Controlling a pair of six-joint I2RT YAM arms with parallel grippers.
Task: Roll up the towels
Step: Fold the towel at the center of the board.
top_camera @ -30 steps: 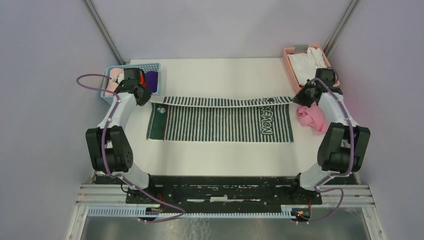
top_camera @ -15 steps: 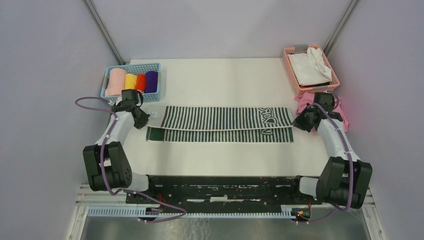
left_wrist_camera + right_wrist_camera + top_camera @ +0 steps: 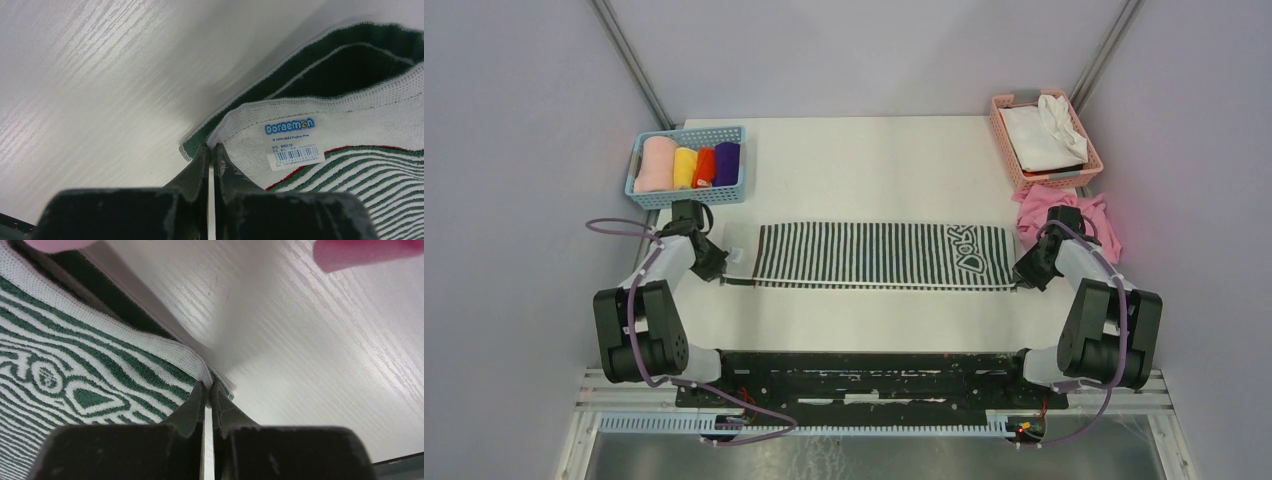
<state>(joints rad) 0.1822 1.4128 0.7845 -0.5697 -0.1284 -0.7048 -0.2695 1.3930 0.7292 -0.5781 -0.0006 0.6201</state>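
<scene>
A white wood-grain table (image 3: 864, 160) stands in a booth of pale lilac walls (image 3: 874, 50), with grey metal struts (image 3: 629, 60) running up at the two far corners. At the far left sits a blue basket (image 3: 689, 131) of rolled cloths, the deep-purple cloth (image 3: 727, 163) at its right end. At the far right a pink basket (image 3: 997, 120) holds a white cloth (image 3: 1039, 135), and a crumpled pink cloth (image 3: 1089, 215) lies on the table just in front of it.

The striped towel (image 3: 864, 255) lies folded in a long band across the middle of the table. The left gripper (image 3: 210, 155) is clenched on its near left corner and the right gripper (image 3: 208, 390) on its near right corner.

A sewn label (image 3: 290, 127) beside the left gripper reads "Doraemon" in blue, with "©1970-2022 Fujiko Pro" and a barcode under it. Large lettering (image 3: 969, 257) at the towel's right end begins "Do"; the rest cannot be read
</scene>
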